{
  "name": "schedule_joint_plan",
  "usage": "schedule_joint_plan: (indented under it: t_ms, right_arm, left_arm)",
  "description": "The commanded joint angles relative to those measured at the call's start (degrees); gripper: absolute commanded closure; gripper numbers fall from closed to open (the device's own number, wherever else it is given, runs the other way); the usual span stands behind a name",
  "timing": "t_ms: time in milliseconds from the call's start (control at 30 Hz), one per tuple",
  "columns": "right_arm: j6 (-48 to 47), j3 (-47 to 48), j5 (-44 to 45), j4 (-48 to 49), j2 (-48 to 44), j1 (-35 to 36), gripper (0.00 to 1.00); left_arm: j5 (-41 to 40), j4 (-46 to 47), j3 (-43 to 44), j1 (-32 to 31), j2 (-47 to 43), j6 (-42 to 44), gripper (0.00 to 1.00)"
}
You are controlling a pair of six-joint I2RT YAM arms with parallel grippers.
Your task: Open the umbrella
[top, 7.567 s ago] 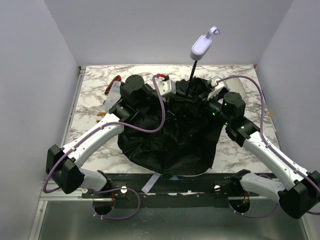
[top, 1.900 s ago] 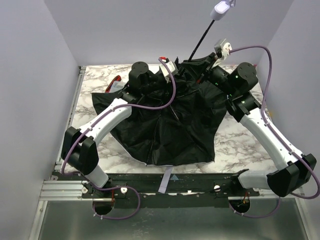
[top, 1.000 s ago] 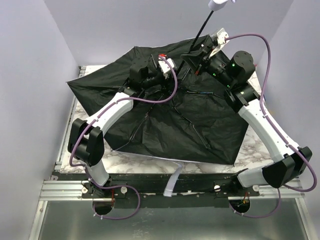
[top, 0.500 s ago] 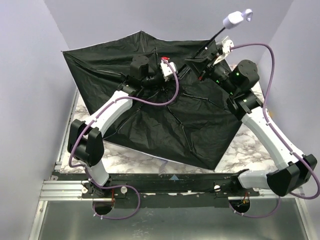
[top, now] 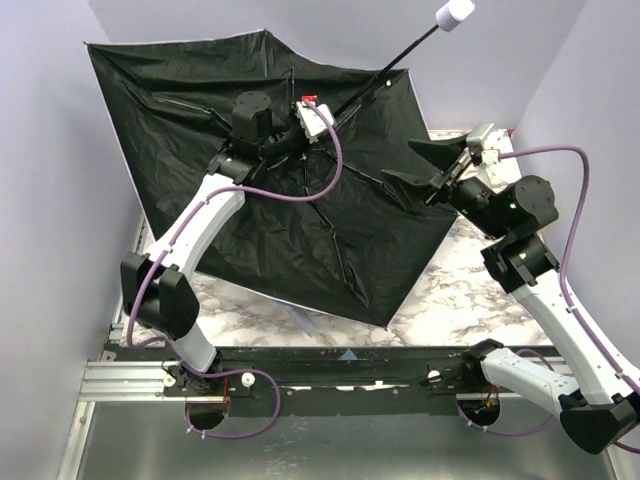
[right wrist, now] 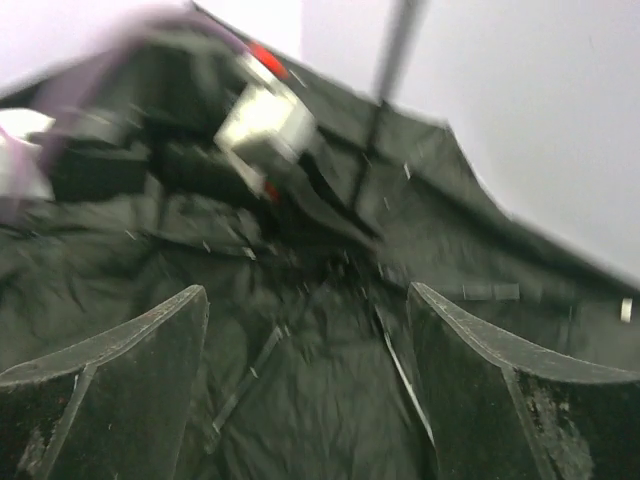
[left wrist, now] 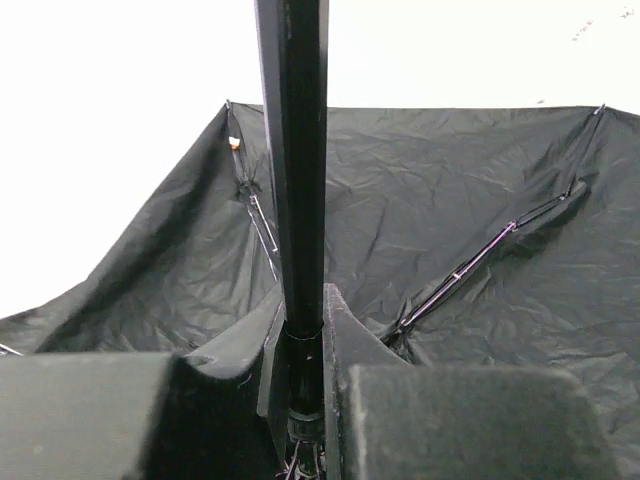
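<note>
A marble table (top: 470,290) sat between pale lavender walls (top: 40,250), and the umbrella (top: 200,120) was spread wide above its left and middle, black lining towards the camera. The left gripper (top: 328,115) was clamped narrowly on the thin black shaft (top: 385,70); it would probably do best to grip firmly and steady the canopy so the ribs lock. At right, the right gripper (top: 420,165) stood wide and empty, its fingers in front of the canopy's right part.
</note>
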Motion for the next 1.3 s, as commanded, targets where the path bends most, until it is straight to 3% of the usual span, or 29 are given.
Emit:
schedule_joint_plan:
  t_ms: [0, 100, 267, 400, 533, 667, 900, 1067, 1267]
  right_arm:
    - [0.65, -2.87, 14.03, -10.36, -1.19, 0.09, 0.16]
    - [0.98, -3.76, 18.00, -13.45, -2.38, -1.45, 0.14]
    - [1.84, -1.53, 17.64, -19.16, -2.10, -2.54, 0.12]
    - [2.26, 0.58, 15.47, -20.92, -0.83, -2.93, 0.13]
    - [3.28, 6.45, 9.66, -24.28, 2.05, -3.08, 0.14]
    - [3.95, 12.54, -0.26, -30.11, 4.80, -3.04, 0.13]
    - [3.28, 16.94, -15.12, -41.78, 9.26, -3.09, 0.13]
    - [-0.99, 18.45, -17.48, -50.11, 12.47, -2.95, 0.12]
    - [-8.96, 23.86, -16.91, -60.61, 16.47, -1.82, 0.12]
  left_arm:
    - [3.01, 6.40, 2.27, -0.37, -8.91, 10.58, 1.00]
    - [6.54, 7.22, -0.73, -0.37, -13.41, 21.35, 1.00]
    - [11.89, 9.69, -9.81, -2.19, -22.24, 46.51, 1.00]
    - [12.77, -3.74, -7.61, -2.44, -24.14, 60.84, 1.00]
    - [6.20, -10.10, -8.74, -1.17, -22.95, 73.39, 1.00]
    - [-0.30, -5.24, -11.51, -0.64, -21.54, 75.79, 1.00]
    - [-2.79, -1.66, -10.36, -0.64, -19.96, 72.53, 1.00]
    - [-2.28, -3.32, -9.01, -0.64, -19.40, 71.78, 1.00]
    - [-2.13, -15.38, -4.33, -0.64, -18.23, 73.95, 1.00]
